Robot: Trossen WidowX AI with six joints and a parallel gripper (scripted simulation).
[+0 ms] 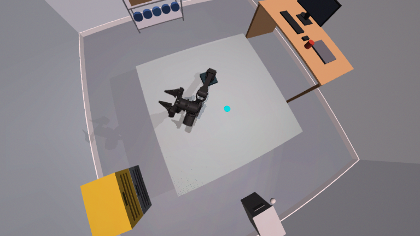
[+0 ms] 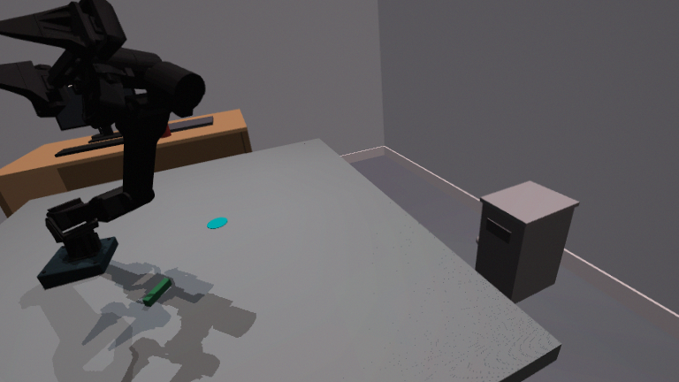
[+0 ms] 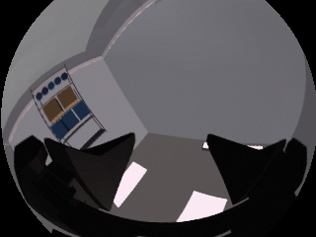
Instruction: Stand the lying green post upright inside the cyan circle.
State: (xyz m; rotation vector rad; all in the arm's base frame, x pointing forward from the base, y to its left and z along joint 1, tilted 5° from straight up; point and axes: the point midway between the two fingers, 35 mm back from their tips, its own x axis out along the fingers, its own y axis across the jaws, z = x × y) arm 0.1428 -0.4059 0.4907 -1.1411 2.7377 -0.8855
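Note:
The green post (image 2: 156, 292) lies on its side on the grey table top, in the arm's shadow, in the exterior view. It is hidden under the arm in the top view and is not in the wrist view. The cyan circle (image 1: 227, 108) (image 2: 217, 223) is a flat disc on the table with nothing on it. My gripper (image 1: 162, 96) (image 3: 172, 137) is open and empty, raised high above the table, its fingers pointing sideways away from the circle. In the exterior view its fingertips reach the left image edge.
The arm's base (image 1: 203, 79) (image 2: 77, 267) stands on the table (image 1: 248, 134) (image 2: 320, 257). A desk (image 1: 337, 66) (image 2: 29, 163) with a monitor stands beyond one table edge. A shelf (image 1: 157, 24), a yellow cabinet (image 1: 105, 202) and a small cabinet (image 2: 530, 202) stand around the table.

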